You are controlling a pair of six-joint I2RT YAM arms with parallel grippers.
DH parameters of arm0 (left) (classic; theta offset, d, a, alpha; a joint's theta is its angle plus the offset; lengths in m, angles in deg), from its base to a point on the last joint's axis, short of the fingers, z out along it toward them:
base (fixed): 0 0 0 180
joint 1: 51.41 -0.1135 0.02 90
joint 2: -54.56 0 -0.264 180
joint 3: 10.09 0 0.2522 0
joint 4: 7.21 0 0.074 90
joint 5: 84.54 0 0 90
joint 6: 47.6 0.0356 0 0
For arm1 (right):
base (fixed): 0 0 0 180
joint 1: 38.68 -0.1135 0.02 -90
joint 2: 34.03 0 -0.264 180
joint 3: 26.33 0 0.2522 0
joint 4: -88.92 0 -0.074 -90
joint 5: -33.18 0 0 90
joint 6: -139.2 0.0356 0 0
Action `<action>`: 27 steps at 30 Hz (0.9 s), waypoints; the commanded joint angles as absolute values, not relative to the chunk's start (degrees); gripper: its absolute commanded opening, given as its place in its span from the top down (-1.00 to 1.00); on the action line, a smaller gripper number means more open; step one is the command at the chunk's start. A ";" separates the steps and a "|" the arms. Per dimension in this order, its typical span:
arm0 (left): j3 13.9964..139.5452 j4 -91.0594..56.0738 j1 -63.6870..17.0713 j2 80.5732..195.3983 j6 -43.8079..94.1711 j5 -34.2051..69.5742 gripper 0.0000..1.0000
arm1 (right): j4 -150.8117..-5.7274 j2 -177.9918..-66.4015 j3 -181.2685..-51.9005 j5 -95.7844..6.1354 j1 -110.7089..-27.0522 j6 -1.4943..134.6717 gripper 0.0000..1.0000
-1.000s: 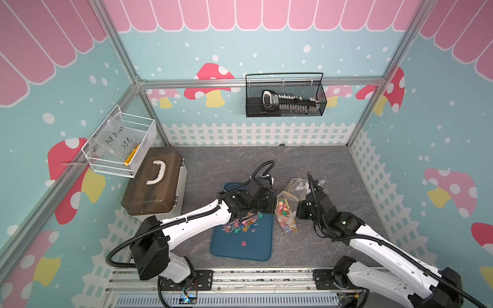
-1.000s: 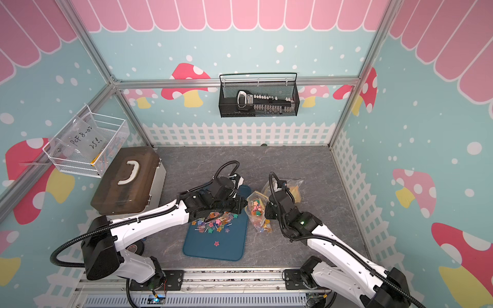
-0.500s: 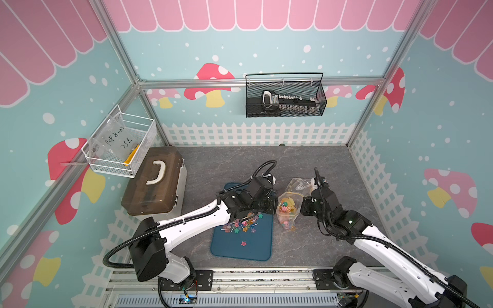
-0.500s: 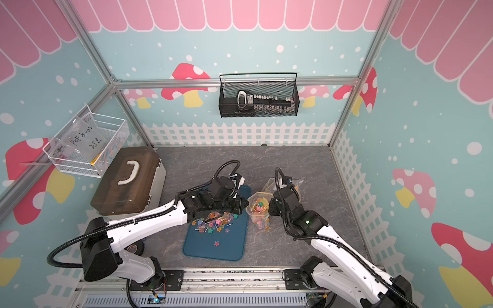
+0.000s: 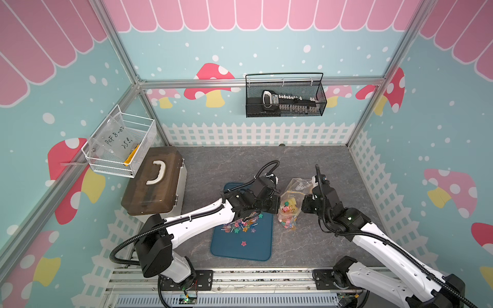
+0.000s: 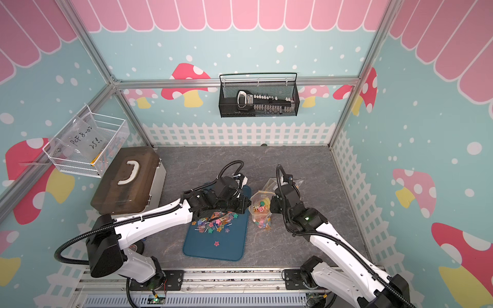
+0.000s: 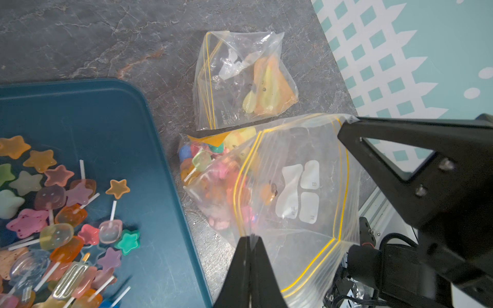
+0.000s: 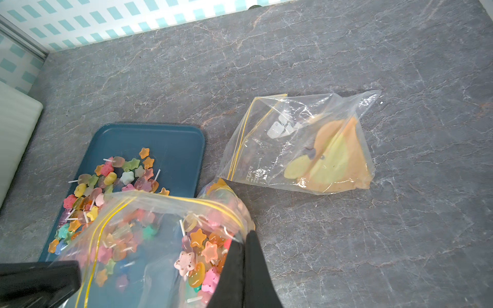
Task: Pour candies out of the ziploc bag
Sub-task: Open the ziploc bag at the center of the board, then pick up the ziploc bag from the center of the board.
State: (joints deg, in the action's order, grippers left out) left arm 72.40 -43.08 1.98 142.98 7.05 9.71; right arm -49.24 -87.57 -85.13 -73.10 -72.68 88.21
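L gripper was just starting to open on one side of the ziploc bag rim, film still btw its fingers. R gripper was clamped shut on the opposite side of the rim. Btw them the mouth was spread wide, yellow zip lines well apart, and it faced up.

Candies sat heaped in the bag's lower end. That end sagged onto the table just beside the tray, R of its edge and not over it. A poured pile lay around the tray's middle, partly under the L arm, w/ one lone star nearer the front. A second bag w/ yellow-orange contents lay behind the held one, touching or just apart — couldn't tell which.

Step, as I read it: mid-task, part emptied, bag mouth-up and off the tray, so no pour was under way. Long axis ran mouth to bottom, steep but leaning. Judging by a top view, the loaded bottom was nearer the front rail than the mouth.

Next move prob. called for the L gripper letting go of the rim and taking a new hold lower on the bag, to then tip that axis past level so the mouth pointed down. W/ both holds on the rim, the bottom would need raising — otherwise the candies would stay put.
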 commanded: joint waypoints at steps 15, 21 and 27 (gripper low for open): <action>71.52 -39.54 2.21 138.45 23.30 6.53 -0.20 | -52.35 -89.31 -83.90 -69.16 -71.25 87.44 1.00; 69.16 -41.01 2.05 131.62 39.57 6.57 -0.53 | -52.75 -89.89 -83.84 -68.43 -70.87 87.35 1.00; 67.28 -42.20 2.07 126.46 58.32 16.71 -0.63 | -52.80 -89.84 -84.07 -67.18 -70.63 86.91 1.00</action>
